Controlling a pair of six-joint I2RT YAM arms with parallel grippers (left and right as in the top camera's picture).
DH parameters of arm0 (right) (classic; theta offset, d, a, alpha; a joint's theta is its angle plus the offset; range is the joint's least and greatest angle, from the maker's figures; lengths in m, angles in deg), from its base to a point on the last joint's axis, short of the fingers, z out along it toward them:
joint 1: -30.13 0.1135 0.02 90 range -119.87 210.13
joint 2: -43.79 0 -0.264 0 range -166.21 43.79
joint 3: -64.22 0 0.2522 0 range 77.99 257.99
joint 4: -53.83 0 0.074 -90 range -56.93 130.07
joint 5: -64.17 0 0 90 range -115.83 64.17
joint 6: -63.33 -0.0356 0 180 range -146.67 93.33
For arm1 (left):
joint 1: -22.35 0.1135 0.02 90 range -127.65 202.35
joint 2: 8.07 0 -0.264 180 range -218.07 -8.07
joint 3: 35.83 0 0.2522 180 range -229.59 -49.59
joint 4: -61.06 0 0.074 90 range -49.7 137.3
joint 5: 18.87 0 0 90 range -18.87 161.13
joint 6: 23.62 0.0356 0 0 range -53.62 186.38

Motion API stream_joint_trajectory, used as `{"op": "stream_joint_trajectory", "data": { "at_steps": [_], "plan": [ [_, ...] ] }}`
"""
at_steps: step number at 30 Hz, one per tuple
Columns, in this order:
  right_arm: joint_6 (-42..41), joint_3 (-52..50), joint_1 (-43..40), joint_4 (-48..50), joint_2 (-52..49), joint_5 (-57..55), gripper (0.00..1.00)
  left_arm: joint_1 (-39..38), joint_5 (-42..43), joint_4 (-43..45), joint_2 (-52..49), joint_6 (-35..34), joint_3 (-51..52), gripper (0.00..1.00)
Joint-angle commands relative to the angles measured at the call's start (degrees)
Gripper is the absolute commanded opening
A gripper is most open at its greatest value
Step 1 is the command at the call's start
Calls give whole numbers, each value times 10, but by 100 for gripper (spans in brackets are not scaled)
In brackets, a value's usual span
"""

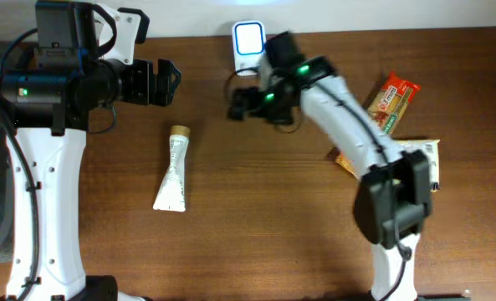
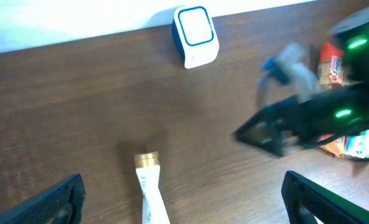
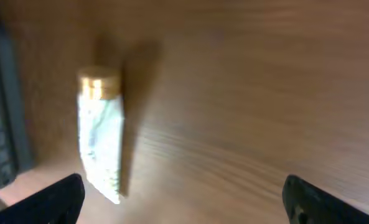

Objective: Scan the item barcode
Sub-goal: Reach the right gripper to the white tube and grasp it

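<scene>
The tube [image 1: 173, 171] is recorded flat on the desk [image 1: 256, 217], well clear of the released left fingers [image 2: 47, 202], long axis square to their closing line; the released right fingers [image 3: 47, 199] are judged clear of it too.

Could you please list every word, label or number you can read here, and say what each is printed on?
Nothing is legible enough to quote.
Tube: greenish print, too small.
Orange snack wrapper: lettering, too blurred.
White packet: print, too small.
Scanner: lit screen, no text visible.
</scene>
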Motion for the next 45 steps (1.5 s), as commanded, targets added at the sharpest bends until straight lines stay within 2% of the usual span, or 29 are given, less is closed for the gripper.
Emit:
{"op": "stream_joint_trajectory", "data": {
  "at_steps": [1, 5, 10, 11, 12, 14, 15, 17, 18, 20, 21, 23, 24, 26, 27, 28, 29, 31, 33, 35, 37, 41, 45],
  "plan": [
    [-29, 4, 66, 70, -46, 9, 100, 3, 2, 1, 3, 9, -2, 99],
    [-51, 4, 143, 180, -120, 9, 99, 3, 2, 2, 3, 9, -2, 99],
    [-54, 4, 153, 243, -187, 64, 99, 3, 2, 1, 3, 10, -2, 99],
    [-54, 4, 154, 252, -196, 64, 93, 3, 2, 1, 3, 10, -2, 99],
    [-54, 4, 155, 256, -204, 64, 79, 3, 2, 1, 3, 10, -2, 99],
    [-54, 4, 154, 240, -210, 62, 39, 3, 2, 1, 3, 9, -2, 99],
    [-52, 4, 153, 238, -209, 65, 26, 3, 2, 1, 3, 10, -2, 99],
    [-42, 13, 140, 185, -196, 65, 13, 3, 2, 1, 3, 10, -2, 99],
    [-2, 33, 129, 134, -182, 61, 11, 3, 2, 1, 3, 10, -2, 99],
    [71, 111, 107, -32, -159, -17, 11, 3, 2, 1, 3, 9, -2, 99],
    [105, 165, 101, -140, -155, -120, 13, 3, 2, 1, 3, 10, -2, 99],
    [122, 190, 103, -238, -157, -287, 20, 3, 2, 1, 3, 9, -2, 99],
    [122, 170, 103, -235, -160, -285, 20, 3, 2, 1, 3, 10, -2, 99],
    [122, 135, 101, -237, -165, -225, 43, 3, 2, 1, 3, 9, -2, 99],
    [134, 134, 93, -254, -165, -215, 70, 3, 2, 1, 3, 9, -2, 99],
    [155, 134, 81, -264, -163, -203, 84, 3, 2, 1, 3, 10, -2, 99],
    [181, 134, 61, -278, -159, -179, 88, 3, 2, 1, 3, 10, -2, 99],
    [207, 135, 9, -289, -140, -118, 90, 3, 2, 1, 3, 10, -2, 99],
    [306, 135, -35, -300, -118, -9, 90, 3, 2, 1, 3, 9, -2, 99],
    [442, 128, -80, -349, -116, 92, 90, 3, 2, 1, 3, 9, -2, 99],
    [508, 76, -76, -315, -119, 151, 84, 3, 2, 1, 3, 9, -2, 99],
    [508, -52, -61, -191, -119, 133, 63, 3, 2, 1, 3, 10, -2, 99],
    [508, -92, -67, -104, -119, 127, 58, 3, 2, 1, 3, 10, -2, 99]
  ]
}}
